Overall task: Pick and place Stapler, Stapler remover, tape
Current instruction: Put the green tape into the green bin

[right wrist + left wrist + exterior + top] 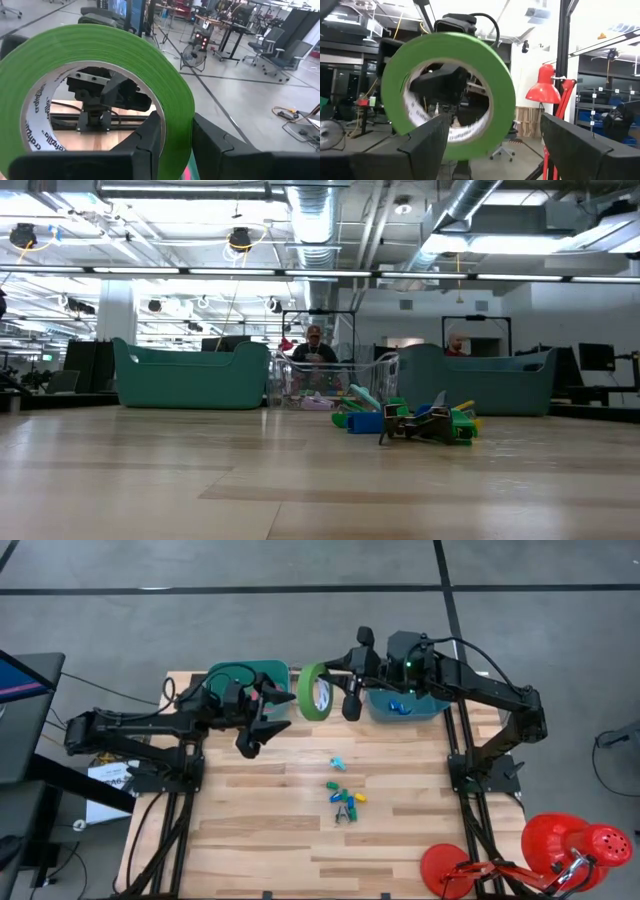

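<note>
A green tape roll (317, 692) is up in the air on its edge, between the two bins at the table's far side. My right gripper (330, 690) is shut on it; the right wrist view shows the green tape roll (100, 65) large, with its white inner wall. My left gripper (262, 720) is open just left of the roll and faces it without touching; in its wrist view the green tape roll (452, 95) fills the space ahead of the spread fingers. Small coloured pieces (343, 795) lie mid-table. The other tape rolls are out of view. My right gripper (177, 125) pinches the ring's wall (175, 107) on the side farthest from me. One finger (147, 137) is inside the hole and the other finger (220, 145) is outside. It reaches level from the table's right. The roll is lifted clear and stands on edge.
A teal bin (245, 675) sits behind my left gripper. A second bin (405, 705) with blue items is under my right arm. The low view shows the coloured pieces (410, 420), both bins (190, 375) and people far behind. A red lamp (570, 845) is clamped at the near right corner.
</note>
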You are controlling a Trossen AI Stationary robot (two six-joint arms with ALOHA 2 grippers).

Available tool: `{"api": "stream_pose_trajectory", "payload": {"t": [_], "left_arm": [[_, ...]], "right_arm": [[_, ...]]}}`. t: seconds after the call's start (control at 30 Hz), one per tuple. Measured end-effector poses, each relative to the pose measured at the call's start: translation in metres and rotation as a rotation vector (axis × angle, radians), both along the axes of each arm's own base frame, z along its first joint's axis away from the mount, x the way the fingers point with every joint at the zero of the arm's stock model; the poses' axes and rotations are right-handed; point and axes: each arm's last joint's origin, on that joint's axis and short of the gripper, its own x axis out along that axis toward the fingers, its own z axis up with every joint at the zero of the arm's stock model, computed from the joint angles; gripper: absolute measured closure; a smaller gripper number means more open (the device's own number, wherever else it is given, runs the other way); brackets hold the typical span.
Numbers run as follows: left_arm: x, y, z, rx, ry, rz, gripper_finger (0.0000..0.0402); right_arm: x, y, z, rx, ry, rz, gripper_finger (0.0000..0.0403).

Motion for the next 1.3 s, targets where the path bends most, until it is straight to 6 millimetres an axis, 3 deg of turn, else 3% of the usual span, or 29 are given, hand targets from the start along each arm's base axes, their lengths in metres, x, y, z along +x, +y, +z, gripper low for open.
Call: {"api": "stream_pose_trajectory", "payload": {"t": [0.4,0.73,0.97,1.3], "left_arm": [[0.017,0.000,0.014,0.001,-0.015,-0.052,0.0101],[0.027,-0.006,0.007,-0.046,0.027,-0.091,0.0100],[0.031,-0.002,0.021,-0.053,-0.023,-0.046,0.0100],[0.039,-0.008,0.021,-0.063,-0.007,-0.072,0.0112]], "right_arm": [[0.000,0.000,0.000,-0.008,0.002,-0.002,0.0325],[0.000,-0.001,0.000,-0.019,0.005,-0.003,0.0325],[0.000,-0.001,0.000,-0.019,0.005,-0.003,0.0325],[0.000,-0.001,0.000,-0.019,0.005,-0.003,0.0325]]}}
